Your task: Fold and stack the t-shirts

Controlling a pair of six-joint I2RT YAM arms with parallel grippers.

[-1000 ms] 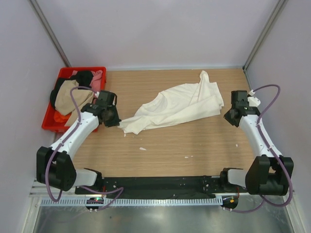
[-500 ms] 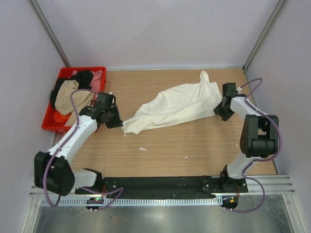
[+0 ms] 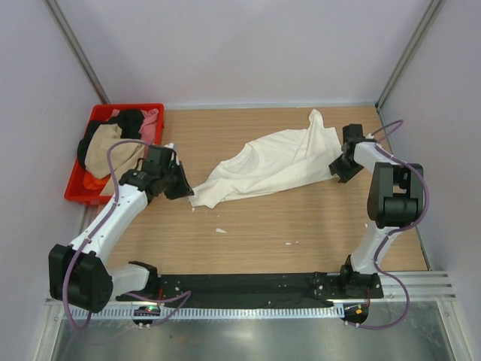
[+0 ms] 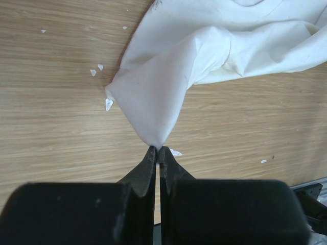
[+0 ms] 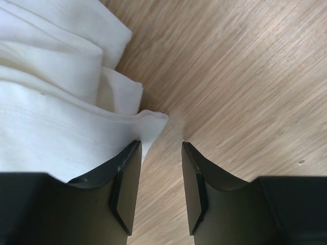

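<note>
Top external view shows the cream t-shirt (image 3: 270, 167) lying rumpled and unfolded across the middle of the table (image 3: 263, 241), stretched on a slant from near left to far right, while the other t-shirts (image 3: 101, 150) sit heaped in the red crate (image 3: 131, 107) at the far left. The left gripper (image 3: 183, 189) meets the shirt's near-left tip and the right gripper (image 3: 336, 171) sits at its far-right edge. With one arm at each end, the likely aim is to pull the cloth flat before any fold. From this height neither grip can be judged. Left wrist view settles one of them: the left gripper (image 4: 157, 153) is clenched, its jaws together on a corner of the cream t-shirt (image 4: 204, 41), and the cloth rises into a taut tent towards the tips, so it looks truly pinched. White flecks (image 4: 109, 104) dot the wood beside it. Right wrist view shows what the overhead hides on the other side: the right gripper (image 5: 161, 145) is parted and holds nothing. A hemmed corner of the cream t-shirt (image 5: 51, 132) lies just ahead of the gap and beside one finger, with bare wood under the other. To my eye the corner must slip between the jaws before they close.
</note>
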